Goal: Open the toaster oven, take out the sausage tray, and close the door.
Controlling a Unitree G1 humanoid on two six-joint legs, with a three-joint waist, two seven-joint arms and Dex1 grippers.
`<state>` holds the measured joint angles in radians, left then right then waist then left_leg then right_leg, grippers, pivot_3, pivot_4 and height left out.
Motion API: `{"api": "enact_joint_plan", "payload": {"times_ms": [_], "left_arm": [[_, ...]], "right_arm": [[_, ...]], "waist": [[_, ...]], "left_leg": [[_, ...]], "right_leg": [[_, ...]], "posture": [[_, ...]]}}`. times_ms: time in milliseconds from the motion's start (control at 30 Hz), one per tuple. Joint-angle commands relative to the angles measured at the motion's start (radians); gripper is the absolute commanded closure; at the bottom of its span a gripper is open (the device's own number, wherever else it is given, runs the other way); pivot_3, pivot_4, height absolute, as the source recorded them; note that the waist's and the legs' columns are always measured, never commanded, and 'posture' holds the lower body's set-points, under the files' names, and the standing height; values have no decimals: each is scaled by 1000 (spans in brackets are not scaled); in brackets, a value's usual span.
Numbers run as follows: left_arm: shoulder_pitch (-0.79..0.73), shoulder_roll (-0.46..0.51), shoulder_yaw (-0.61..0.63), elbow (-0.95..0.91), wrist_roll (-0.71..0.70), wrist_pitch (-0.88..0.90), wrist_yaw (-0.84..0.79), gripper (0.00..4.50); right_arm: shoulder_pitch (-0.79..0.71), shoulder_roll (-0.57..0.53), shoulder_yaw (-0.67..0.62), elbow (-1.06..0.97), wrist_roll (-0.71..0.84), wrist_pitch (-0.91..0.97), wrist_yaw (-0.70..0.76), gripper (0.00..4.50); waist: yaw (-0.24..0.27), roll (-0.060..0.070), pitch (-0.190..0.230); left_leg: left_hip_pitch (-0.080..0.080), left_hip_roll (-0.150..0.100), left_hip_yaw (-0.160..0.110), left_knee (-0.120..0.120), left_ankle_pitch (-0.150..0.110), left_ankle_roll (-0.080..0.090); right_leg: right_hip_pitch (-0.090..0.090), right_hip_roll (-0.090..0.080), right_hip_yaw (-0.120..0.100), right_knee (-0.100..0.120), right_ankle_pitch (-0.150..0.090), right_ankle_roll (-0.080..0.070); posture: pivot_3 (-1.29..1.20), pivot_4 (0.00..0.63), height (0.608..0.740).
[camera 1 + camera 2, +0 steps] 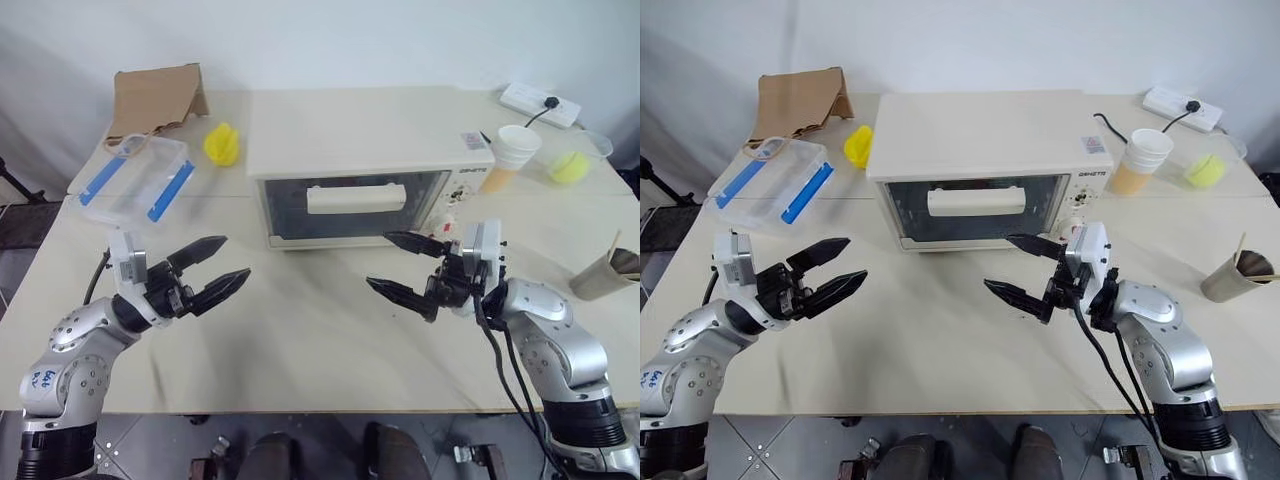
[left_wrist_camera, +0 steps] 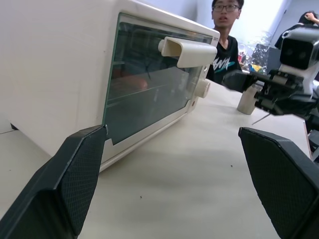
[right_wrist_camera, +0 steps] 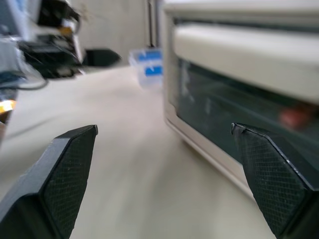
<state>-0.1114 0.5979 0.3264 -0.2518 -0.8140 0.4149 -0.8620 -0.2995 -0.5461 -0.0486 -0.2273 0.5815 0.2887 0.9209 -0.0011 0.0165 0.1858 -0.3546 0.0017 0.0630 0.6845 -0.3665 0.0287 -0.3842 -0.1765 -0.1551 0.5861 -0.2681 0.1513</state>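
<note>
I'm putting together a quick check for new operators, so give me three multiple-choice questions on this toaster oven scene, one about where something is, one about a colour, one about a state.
1. Where is the clear plastic box with blue clips?
A. On top of the oven
B. On the table, off the oven's left side
C. In the right hand

2. What colour is the door's bar handle?
A. White
B. Black
C. Red

3. How is the door of the toaster oven?
A. Fully open
B. Removed
C. Shut

Answers: 1 B, it lies left of the oven near the brown paper bag. 2 A, the bar is white against dark glass. 3 C, the glass sits flush in the front.
</note>
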Motion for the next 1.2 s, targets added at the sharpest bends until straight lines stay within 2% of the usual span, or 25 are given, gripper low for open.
{"api": "enact_joint_plan", "payload": {"times_ms": [33,133,267,467,667,800,933,1200], "left_arm": [[9,2,11,-13,-1,-3,-6,16],[12,2,10,-9,3,-6,-10,16],[14,0,10,-4,6,-10,-14,16],[19,-8,15,14,14,-25,-18,16],[16,-18,19,32,17,-37,-23,16],[13,-17,17,40,18,-37,-29,16],[10,-15,15,46,16,-32,-33,16],[5,-16,9,57,13,-31,-50,16]], "right_arm": [[-53,12,-31,52,-51,-57,-39,0],[-103,29,-25,85,-54,-80,-30,0],[-115,44,-8,69,-6,-94,54,0],[-63,35,3,-2,2,-109,122,0],[-6,7,14,-42,-62,-186,171,0],[4,-5,-8,-20,-45,-134,139,0],[-48,18,-22,51,-79,-110,45,0],[-131,69,-29,129,-95,-179,3,0]], "waist": [[-3,0,0],[-2,0,0],[0,0,0],[1,0,0],[1,0,0],[1,0,0],[0,0,0],[0,-1,0]], "left_leg": [[0,0,1,0,0,0],[0,0,1,0,0,0],[0,0,1,0,0,0],[-2,0,1,0,0,0],[-2,0,1,0,0,0],[-2,0,1,0,0,0],[-2,0,1,0,0,0],[-2,0,2,1,0,0]], "right_leg": [[0,0,1,0,0,0],[-1,0,1,1,0,0],[-2,0,1,1,0,0],[-3,0,0,0,0,0],[-2,0,0,0,0,0],[-3,0,1,1,0,0],[-3,0,1,1,0,0],[-4,0,1,2,0,0]], "posture": [[0,150,740],[0,150,740],[0,150,740],[0,150,740],[0,150,740],[0,150,740],[0,150,740],[0,150,740]]}}
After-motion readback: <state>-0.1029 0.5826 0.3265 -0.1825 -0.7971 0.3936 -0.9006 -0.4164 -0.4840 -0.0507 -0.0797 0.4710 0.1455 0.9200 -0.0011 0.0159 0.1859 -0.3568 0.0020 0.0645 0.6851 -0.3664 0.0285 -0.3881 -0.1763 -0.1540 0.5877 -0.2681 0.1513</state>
